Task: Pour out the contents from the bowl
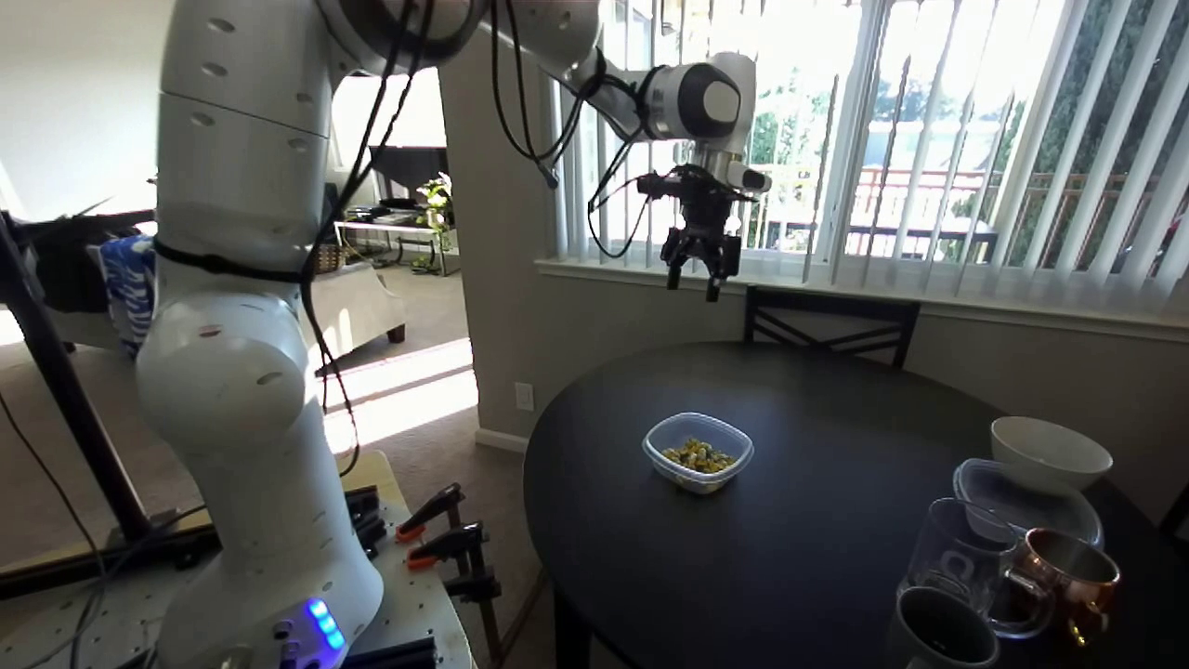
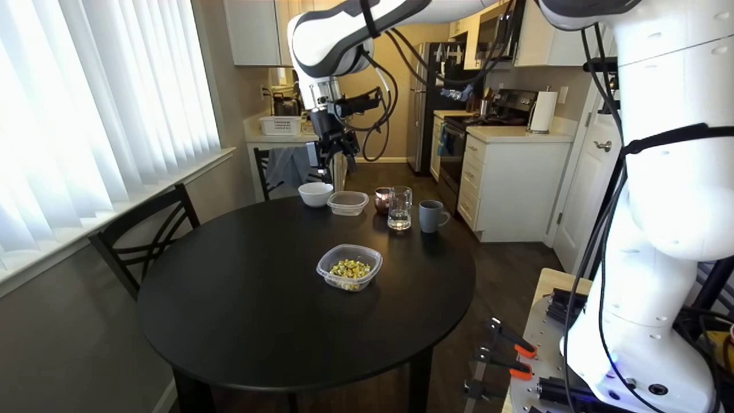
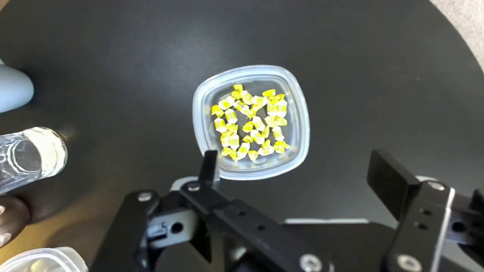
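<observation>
Closest in the wrist view, the end effector (image 3: 295, 162) is hanging above the tabletop (image 3: 132, 75), its two fingers standing apart. Lower down, well apart from it, the clear bowl (image 3: 249, 174) is sitting upright, inward from the tabletop edge facing the robot's base (image 1: 269, 595), and yellowish bits (image 3: 258, 124) are lying inside. Farther out, in an exterior view, a white dish (image 2: 315, 198), a clear container (image 2: 347, 210), a copper mug (image 2: 381, 201), a glass mug (image 2: 399, 210) and a grey mug (image 2: 430, 217) are standing along the far edge.
</observation>
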{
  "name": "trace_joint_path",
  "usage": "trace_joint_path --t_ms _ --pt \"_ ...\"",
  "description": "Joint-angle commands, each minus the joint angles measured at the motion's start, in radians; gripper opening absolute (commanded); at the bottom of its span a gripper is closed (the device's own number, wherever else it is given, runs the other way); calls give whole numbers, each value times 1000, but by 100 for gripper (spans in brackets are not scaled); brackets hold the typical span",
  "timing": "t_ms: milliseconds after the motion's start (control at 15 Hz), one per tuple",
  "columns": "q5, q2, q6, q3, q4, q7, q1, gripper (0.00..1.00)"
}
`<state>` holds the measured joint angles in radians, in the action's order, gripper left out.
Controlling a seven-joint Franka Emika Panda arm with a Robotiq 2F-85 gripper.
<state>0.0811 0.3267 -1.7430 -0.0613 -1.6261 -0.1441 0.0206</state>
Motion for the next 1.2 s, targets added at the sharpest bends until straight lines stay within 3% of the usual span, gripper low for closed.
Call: trace_joint_path --t_ms 0,267,333,733,1133 --pt "134 160 103 41 140 33 42 100" --pt "230 253 173 67 197 87 56 100" --pt "189 224 115 61 146 29 52 100" --pt "208 261 147 68 196 58 54 100" --pt "347 260 -345 122 -29 -187 112 100"
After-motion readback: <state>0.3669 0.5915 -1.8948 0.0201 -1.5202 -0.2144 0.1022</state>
